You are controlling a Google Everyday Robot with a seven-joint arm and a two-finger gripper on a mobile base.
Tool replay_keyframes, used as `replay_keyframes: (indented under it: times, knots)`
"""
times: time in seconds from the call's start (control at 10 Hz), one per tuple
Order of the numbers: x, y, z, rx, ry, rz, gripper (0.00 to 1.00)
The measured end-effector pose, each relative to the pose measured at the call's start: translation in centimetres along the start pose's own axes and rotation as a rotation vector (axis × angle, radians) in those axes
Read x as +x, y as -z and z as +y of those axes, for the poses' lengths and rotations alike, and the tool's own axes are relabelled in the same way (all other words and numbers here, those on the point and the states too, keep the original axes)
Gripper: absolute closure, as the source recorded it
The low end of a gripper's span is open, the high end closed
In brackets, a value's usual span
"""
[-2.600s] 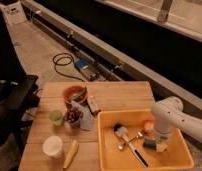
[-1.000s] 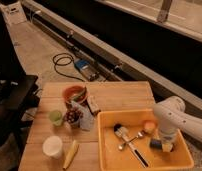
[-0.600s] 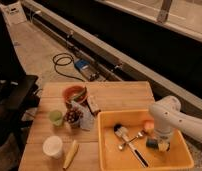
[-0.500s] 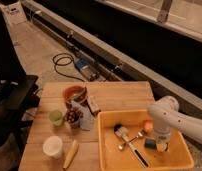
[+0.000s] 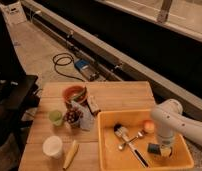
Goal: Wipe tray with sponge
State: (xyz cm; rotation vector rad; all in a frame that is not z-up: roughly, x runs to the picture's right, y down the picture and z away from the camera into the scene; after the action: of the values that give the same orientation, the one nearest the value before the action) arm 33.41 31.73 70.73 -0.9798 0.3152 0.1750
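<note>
wooden table [image 5: 119,97] w/ 1 tray [image 5: 106,150] holding 1 sponge [image 5: 154,148], 1 brush [image 5: 128,142], 1 ball [image 5: 148,126]; gripper [image 5: 164,150] over sponge, fingers unclear.

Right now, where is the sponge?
The sponge lies in the tray's right end, under the gripper, right of the brush.

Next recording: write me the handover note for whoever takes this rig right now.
Gripper: down inside the large yellow-orange plastic tray, at its right end, moving the small blue-grey sponge.
Also in the tray: black-handled brush, small orange-pink ball.
Done: sponge reached, contact with tray floor apparent.
Left: wiping the floor, working around brush and ball.
</note>
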Motion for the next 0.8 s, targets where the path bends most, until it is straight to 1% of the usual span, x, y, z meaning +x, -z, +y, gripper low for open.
replay_keyframes:
  times: [0.1, 0.2, 0.4, 0.6, 0.8]
  knots:
    - [0.9, -0.2, -0.6, 0.006, -0.016, 0.012, 1.00]
    - [1.0, -0.1, -1.3, 0.018, -0.024, 0.017, 1.00]
    - [0.0, 0.2, -2.1, 0.039, -0.017, 0.011, 1.00]
    - [-2.1, 0.6, -1.2, 0.040, 0.019, -0.009, 1.00]
    - [-2.7, 0.5, 0.5, 0.029, 0.054, -0.017, 1.00]
